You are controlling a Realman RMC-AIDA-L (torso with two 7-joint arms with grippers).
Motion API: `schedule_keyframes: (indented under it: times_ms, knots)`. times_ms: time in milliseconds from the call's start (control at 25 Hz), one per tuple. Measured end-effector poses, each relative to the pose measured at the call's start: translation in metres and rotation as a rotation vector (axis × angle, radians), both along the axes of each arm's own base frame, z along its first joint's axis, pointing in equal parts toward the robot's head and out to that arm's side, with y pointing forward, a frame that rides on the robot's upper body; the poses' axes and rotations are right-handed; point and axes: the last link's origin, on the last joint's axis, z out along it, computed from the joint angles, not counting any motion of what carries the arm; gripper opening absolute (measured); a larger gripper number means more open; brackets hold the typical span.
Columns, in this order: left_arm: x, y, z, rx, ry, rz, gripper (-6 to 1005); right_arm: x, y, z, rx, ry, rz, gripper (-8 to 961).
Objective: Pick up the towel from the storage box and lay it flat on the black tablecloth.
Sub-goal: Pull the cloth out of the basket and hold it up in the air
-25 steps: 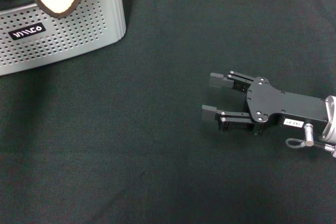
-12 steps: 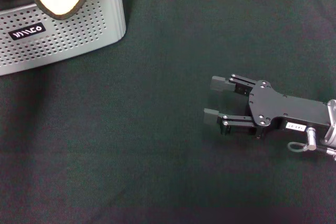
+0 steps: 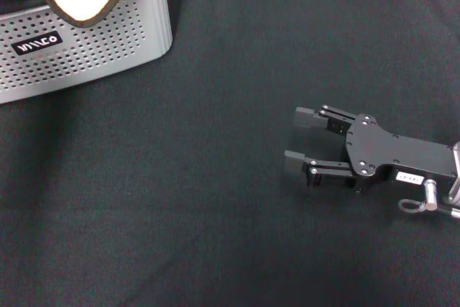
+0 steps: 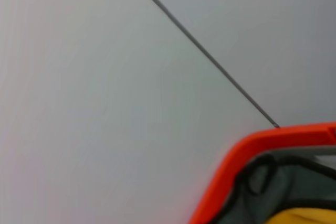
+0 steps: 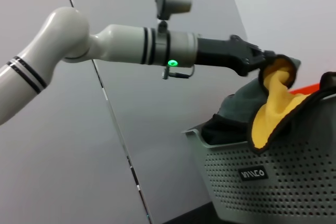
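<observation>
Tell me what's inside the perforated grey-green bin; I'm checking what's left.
The yellow-and-grey fluffy towel drapes over the perforated grey-green bin, held by the left gripper. Something dark lies beside it; the bottom is hidden.

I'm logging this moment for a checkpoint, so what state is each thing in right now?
towel: partly lifted, gripped at its top, lower part draped over the box rim
storage box: upright on the tablecloth, dark cloth inside
black tablecloth: spread flat, nothing laid on it yet
left gripper: above the box, shut on the towel
right gripper: open, low over the tablecloth

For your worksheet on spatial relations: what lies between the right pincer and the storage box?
Head view: only bare black tablecloth lies between the open right pincer and the storage box.
</observation>
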Motion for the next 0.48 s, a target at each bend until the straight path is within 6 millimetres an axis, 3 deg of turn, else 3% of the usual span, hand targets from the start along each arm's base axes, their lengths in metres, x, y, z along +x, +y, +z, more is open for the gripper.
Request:
schedule_keyframes:
  times_ms: [280,480]
  knots:
    - [0.026,-0.024,0.018,0.071,-0.028,-0.085,16,0.0,0.0,0.001,0.02,0.008,0.0,869]
    - [0.031,-0.037,0.005,0.026,-0.018,-0.115,16,0.001,0.001,0.001,0.024,0.006,-0.001,869]
